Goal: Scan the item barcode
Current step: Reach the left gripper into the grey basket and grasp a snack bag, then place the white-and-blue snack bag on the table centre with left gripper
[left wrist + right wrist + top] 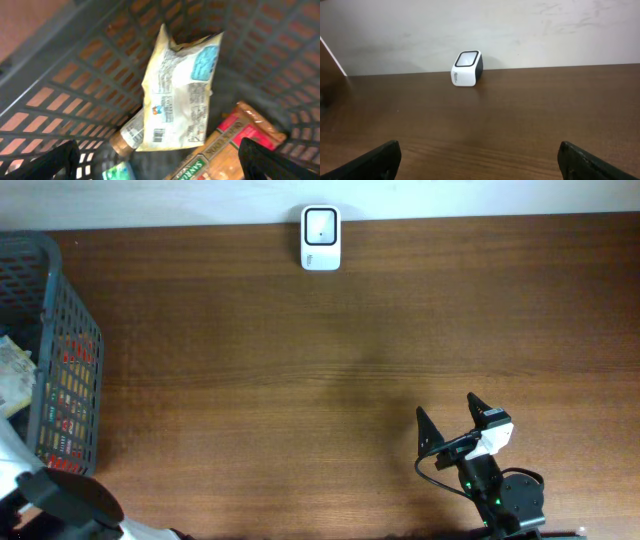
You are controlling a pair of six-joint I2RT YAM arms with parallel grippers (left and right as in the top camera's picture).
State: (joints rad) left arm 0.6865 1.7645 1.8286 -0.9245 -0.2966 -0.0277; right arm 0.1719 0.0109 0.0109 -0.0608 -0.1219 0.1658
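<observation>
A cream pouch (177, 95) with a blue label lies inside the grey mesh basket (60, 85), and the barcode (158, 135) near its lower edge faces the left wrist camera. My left gripper (160, 167) is open high above the basket's contents, its fingers wide on either side and holding nothing. The white scanner (321, 238) stands at the table's far edge, and the right wrist view shows the scanner (467, 68) straight ahead, far off. My right gripper (446, 406) is open and empty over the near right of the table.
The basket (70, 350) stands at the table's left edge. Under the pouch lie a brown-capped bottle (125, 137), a red and orange box (235, 145) and a green packet (117, 172). Bare wood (300, 380) stretches between the basket and the scanner.
</observation>
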